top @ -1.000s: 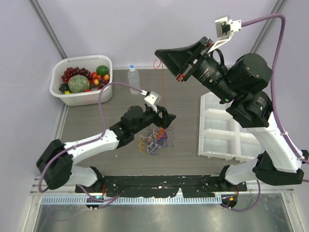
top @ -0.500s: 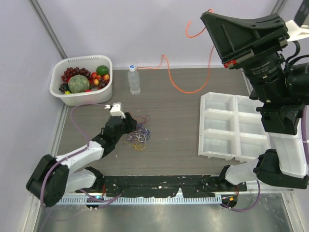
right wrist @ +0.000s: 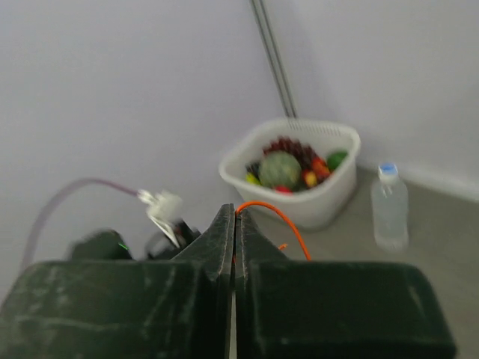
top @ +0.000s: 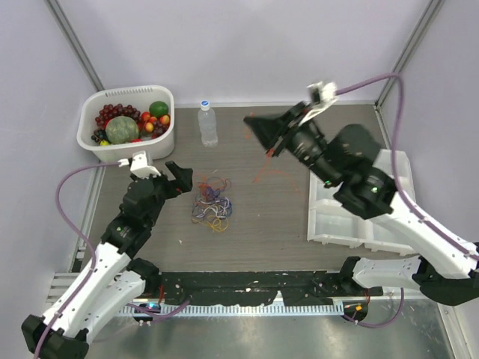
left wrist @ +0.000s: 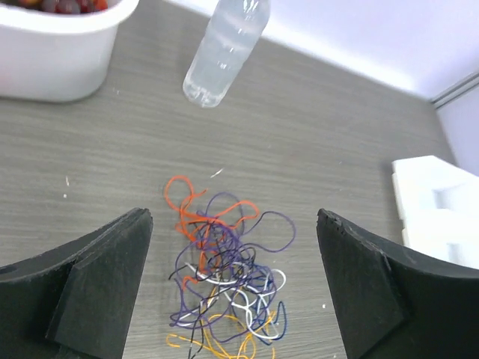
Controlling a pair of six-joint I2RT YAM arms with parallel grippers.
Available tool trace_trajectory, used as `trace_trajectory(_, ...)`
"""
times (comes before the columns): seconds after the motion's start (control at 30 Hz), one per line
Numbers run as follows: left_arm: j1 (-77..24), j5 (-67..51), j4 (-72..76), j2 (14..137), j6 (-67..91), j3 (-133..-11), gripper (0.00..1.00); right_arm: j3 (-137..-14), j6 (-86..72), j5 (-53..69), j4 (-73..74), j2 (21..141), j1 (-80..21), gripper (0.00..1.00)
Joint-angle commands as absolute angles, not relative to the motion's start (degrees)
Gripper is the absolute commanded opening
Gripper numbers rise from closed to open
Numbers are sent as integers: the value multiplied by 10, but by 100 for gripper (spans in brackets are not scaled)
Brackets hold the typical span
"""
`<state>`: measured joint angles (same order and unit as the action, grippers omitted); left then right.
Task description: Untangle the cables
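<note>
Apparently — orange cable (right wrist: 288, 229) roughly vertical

Lab: white-walled, metal-framed enclosure (top: 71, 37)

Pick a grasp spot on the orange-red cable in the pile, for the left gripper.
Grip the free loop of the orange-red cable at the far edge of the pile, on the side toward the bottle. Come straight down with the open left gripper, jaws across the strand. That loop lies flat and clear of the other wires, while the rest runs into the knot.
</note>
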<state>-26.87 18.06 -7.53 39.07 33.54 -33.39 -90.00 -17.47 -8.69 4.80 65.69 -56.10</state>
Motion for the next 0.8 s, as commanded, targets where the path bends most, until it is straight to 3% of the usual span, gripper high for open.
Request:
trace_trajectory(0.0, -266, 143, -147, 353, 301, -375, 97, -785, -166, -171, 75, 614, -563, 1)
trace_trajectory(0.47, -266, -87, -155, 438, 330, -444, 100, -785, -34, -437, 154, 551, -549, 1)
trace_trajectory(0.6, -266, -127, -128, 441, 350, -439, 100, -816, -3, -437, 146, 576, -505, 1)
trace_trajectory(0.77, -266, -143, -127, 446, 364, -447, 100, -855, -17, -355, 161, 610, -347, 1)
